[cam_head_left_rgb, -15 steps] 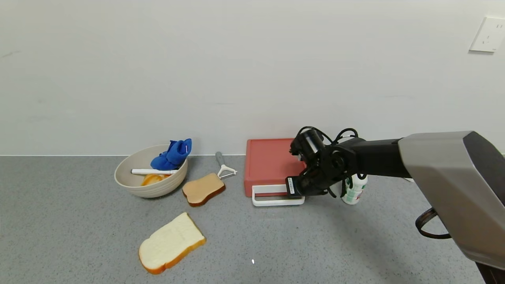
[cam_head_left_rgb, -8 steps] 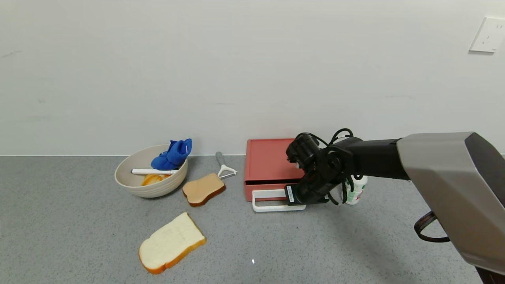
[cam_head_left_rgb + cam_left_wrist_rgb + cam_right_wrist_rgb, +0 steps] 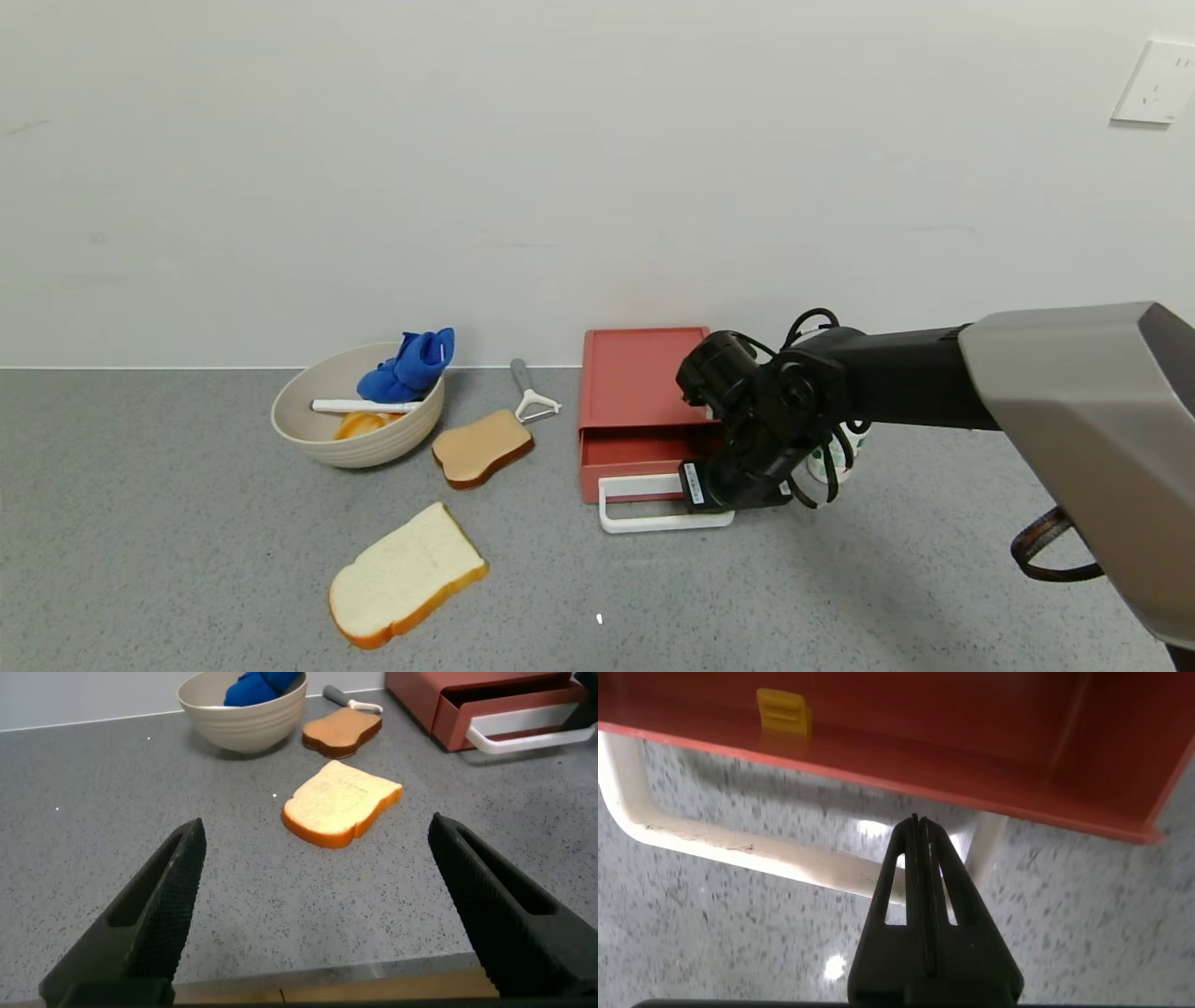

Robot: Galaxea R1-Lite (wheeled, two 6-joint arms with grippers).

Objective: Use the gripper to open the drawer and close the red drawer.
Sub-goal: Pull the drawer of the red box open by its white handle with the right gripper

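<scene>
The drawer [image 3: 644, 411] sits on the grey counter [image 3: 187, 560] against the wall, right of centre, with its red tray [image 3: 635, 464] slid part-way out toward the robot and its white handle [image 3: 653, 513] lying flat in front. The right gripper [image 3: 920, 826] is at the handle's right end; in the right wrist view its jaws are pressed together into a thin blade poking through the loop, beside the bar rather than pinched on it. That same view shows a small yellow clip [image 3: 783, 714] on the tray floor, and most of the tray's inside is cut off. In the head view the gripper's black body and cables cover the drawer's right front corner and most of a white bottle [image 3: 836, 457] behind it, so the bottle's label is hard to read.

Compared with a second ago, the tray has come out from flush with the box, the handle has moved nearer the robot, and the gripper has drawn back and down with it.

The left gripper [image 3: 318, 915] hovers well above the counter's height, jaws spread wide and holding nothing. Ahead of it lies a bread slice [image 3: 406, 577]; farther back are a toast slice [image 3: 481, 448], a peeler [image 3: 530, 394] and a bowl [image 3: 313, 434] holding a blue cloth [image 3: 408, 366], a white stick and something orange only partly visible.
</scene>
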